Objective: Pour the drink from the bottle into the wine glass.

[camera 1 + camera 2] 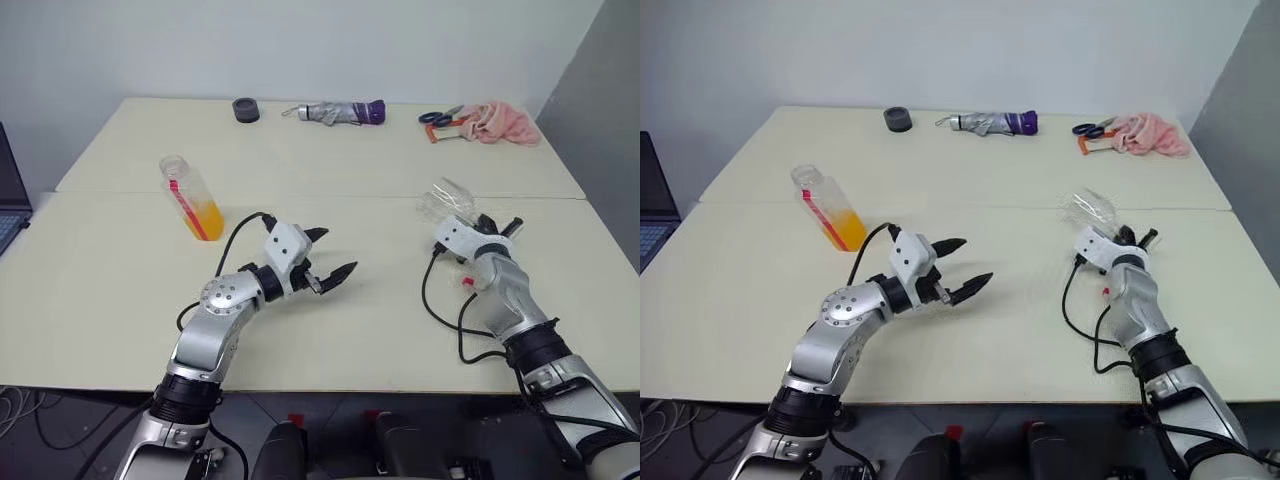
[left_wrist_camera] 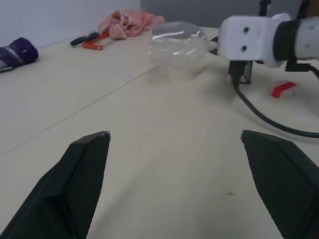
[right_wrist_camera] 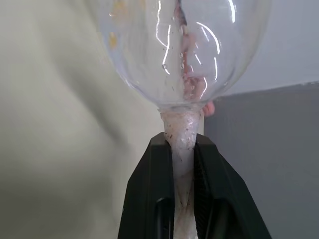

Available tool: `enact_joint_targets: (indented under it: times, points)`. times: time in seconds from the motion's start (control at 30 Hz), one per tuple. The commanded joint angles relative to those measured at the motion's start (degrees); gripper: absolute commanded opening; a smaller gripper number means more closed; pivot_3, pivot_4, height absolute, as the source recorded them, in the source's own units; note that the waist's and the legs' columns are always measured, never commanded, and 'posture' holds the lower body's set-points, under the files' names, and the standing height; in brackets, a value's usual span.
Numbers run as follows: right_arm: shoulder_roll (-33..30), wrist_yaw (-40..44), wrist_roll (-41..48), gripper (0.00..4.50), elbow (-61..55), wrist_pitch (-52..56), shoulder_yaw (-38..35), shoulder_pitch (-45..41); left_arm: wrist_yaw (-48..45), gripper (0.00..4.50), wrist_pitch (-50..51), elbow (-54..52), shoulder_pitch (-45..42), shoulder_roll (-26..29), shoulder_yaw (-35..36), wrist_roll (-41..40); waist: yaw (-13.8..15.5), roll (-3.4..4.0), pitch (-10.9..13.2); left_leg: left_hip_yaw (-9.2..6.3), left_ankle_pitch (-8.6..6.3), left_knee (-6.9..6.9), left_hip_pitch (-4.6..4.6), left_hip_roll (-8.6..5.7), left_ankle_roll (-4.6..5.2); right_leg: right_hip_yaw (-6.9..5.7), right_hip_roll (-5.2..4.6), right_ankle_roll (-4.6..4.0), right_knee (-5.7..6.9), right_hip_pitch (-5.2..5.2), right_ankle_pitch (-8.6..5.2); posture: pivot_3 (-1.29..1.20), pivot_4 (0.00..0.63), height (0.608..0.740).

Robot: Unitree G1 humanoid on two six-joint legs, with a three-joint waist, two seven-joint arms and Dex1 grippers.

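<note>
Right tool (image 3: 183, 149) clamped on stem of clear round-bowled wine glass (image 1: 447, 203) — bowl tipped, above worktop (image 1: 380, 330). Left tool (image 1: 333, 254) wide, empty. Clear squarish plastic bottle (image 1: 190, 197) of orange drink (image 1: 205, 219) upright, beyond left tool, leftward — nearer left arm.

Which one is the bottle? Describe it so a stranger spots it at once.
Start at the seam between the two pale tables; on the robot's left side the bottle stands upright just on the near side of it, ahead of the open left gripper. It is clear plastic with a red strip and holds the orange drink, the only bright liquid around.
</note>
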Motion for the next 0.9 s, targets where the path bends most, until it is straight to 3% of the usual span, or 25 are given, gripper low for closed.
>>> enact_joint_targets:
  times: [0.03,0.13,0.33,0.57,0.9]
  points:
    - [8.19,1.91,13.91,0.16,-6.87,-6.08,-8.96,-1.96,1.50,4.50,2.44,-3.55,1.12,0.71,3.64,-2.42,-0.26,0.00,0.00,-0.02,0.00,0.00,0.00,0.01,0.00,-0.01,0.00,0.00,0.00,0.00,0.00,0.00,0.150,0.740]
    - [17.98,8.66,30.26,0.16,-6.18,-14.58,-15.68,-2.31,1.68,4.50,4.56,-4.57,2.17,1.77,5.29,-3.60,-0.52,0.01,0.01,-0.05,0.00,-0.01,0.01,0.08,0.00,-0.05,0.01,-0.01,0.01,0.00,0.01,0.00,0.150,0.740]
    - [27.57,13.32,41.08,0.16,2.90,-19.61,-18.98,-4.05,0.52,4.50,7.11,-6.86,4.12,4.05,6.66,-5.63,0.08,0.03,0.02,-0.12,0.00,0.03,-0.06,0.08,0.01,-0.11,-0.11,-0.01,0.01,0.03,0.01,0.00,0.150,0.740]
    - [30.34,15.84,40.74,0.16,9.84,-23.36,-15.89,-2.52,-3.80,4.50,9.63,-9.62,5.89,6.96,7.06,-9.51,0.15,0.06,0.04,-0.12,0.00,-0.01,-0.07,0.10,0.01,-0.11,-0.11,0.00,0.00,-0.02,0.02,0.00,0.150,0.740]
    - [27.37,20.18,39.13,0.16,0.23,-20.98,-10.05,8.99,-10.73,4.50,12.58,-7.45,6.91,14.42,9.90,-14.21,-0.04,0.08,0.03,-0.14,-0.01,-0.03,0.00,0.11,0.01,-0.12,-0.04,0.00,-0.01,0.03,0.01,0.00,0.150,0.740]
